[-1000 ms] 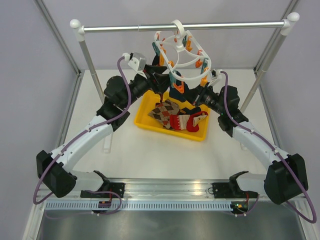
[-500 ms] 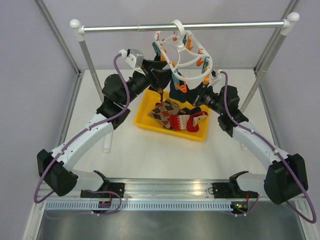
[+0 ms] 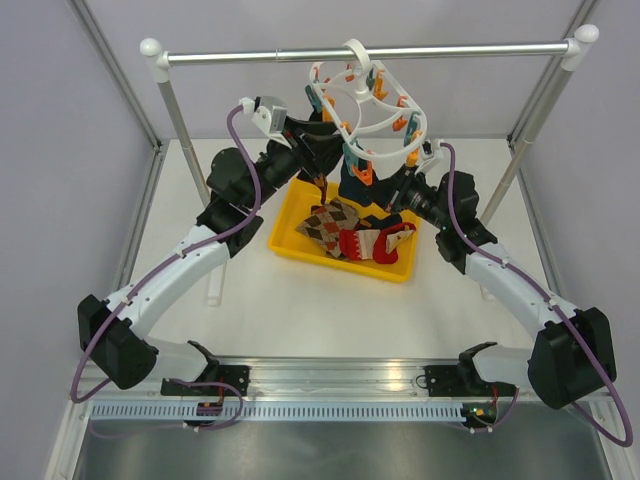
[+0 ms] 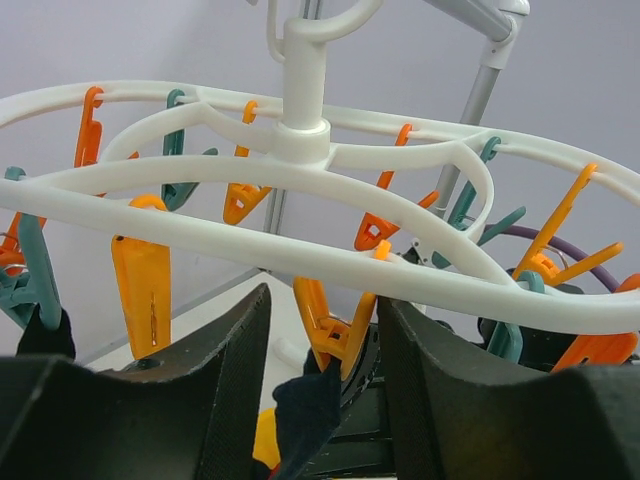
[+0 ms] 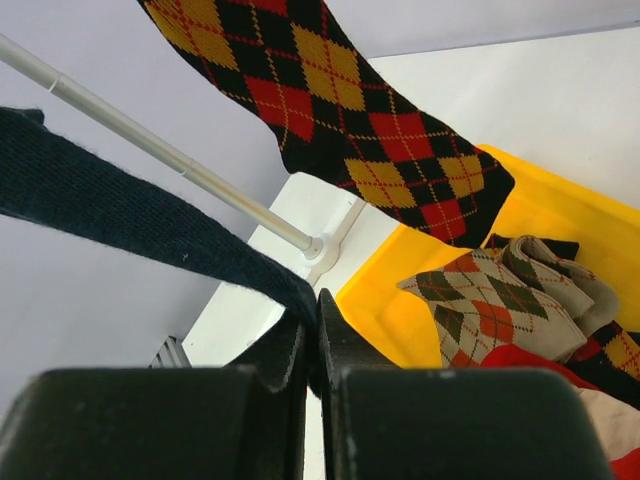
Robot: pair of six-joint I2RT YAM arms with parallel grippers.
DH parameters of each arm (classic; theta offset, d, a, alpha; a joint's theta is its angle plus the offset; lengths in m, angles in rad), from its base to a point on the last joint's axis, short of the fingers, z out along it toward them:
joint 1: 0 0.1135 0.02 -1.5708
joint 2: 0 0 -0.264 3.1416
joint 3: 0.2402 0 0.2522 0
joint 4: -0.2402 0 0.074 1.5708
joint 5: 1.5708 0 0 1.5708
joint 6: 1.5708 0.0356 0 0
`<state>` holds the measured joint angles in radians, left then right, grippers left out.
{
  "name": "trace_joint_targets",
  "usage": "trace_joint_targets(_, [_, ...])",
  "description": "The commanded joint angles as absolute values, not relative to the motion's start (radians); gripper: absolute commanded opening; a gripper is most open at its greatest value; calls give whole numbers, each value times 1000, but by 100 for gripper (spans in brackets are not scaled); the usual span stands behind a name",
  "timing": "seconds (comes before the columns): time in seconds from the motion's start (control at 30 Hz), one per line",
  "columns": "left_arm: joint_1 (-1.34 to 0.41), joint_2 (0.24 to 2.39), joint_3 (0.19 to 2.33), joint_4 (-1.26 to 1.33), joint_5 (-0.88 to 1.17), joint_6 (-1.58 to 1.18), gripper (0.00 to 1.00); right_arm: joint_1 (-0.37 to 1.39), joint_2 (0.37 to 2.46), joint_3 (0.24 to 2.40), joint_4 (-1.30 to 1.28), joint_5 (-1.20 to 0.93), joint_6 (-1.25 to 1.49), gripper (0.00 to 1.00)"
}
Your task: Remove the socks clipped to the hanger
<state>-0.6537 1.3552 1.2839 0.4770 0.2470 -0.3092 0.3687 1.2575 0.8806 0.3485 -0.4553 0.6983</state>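
Observation:
The white hanger [image 3: 368, 108] with orange and teal pegs hangs by its hook from the silver rail. It fills the left wrist view [image 4: 300, 180]. My left gripper [image 4: 322, 370] is open. Its fingers stand either side of an orange peg [image 4: 335, 330] that clips a dark navy sock [image 4: 305, 410]. In the top view the left gripper [image 3: 327, 152] is just under the hanger's left side. My right gripper [image 5: 318, 330] is shut on the lower end of a dark navy sock [image 5: 130, 215]. In the top view it [image 3: 392, 200] is below the hanger's right side. A red and yellow argyle sock [image 5: 330, 110] hangs beside it.
A yellow bin [image 3: 290, 232] stands on the white table under the hanger and holds several argyle and red socks [image 3: 355, 232]. It shows in the right wrist view [image 5: 420, 310] too. The silver rail [image 3: 250, 56] spans two posts at the back.
My left gripper has risen and moved closer under the hanger. The hanger has swung slightly. The right arm has stayed in place.

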Motion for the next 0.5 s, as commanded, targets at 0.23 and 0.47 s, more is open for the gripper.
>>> trace_joint_targets(0.23, [-649,1361,1313,552,288,-385,35,362,1226,917,350,-463,684,4])
trace_joint_targets(0.47, [-649,1358,1305,546,288,-394,11,361,1223,923,339,-450,681,4])
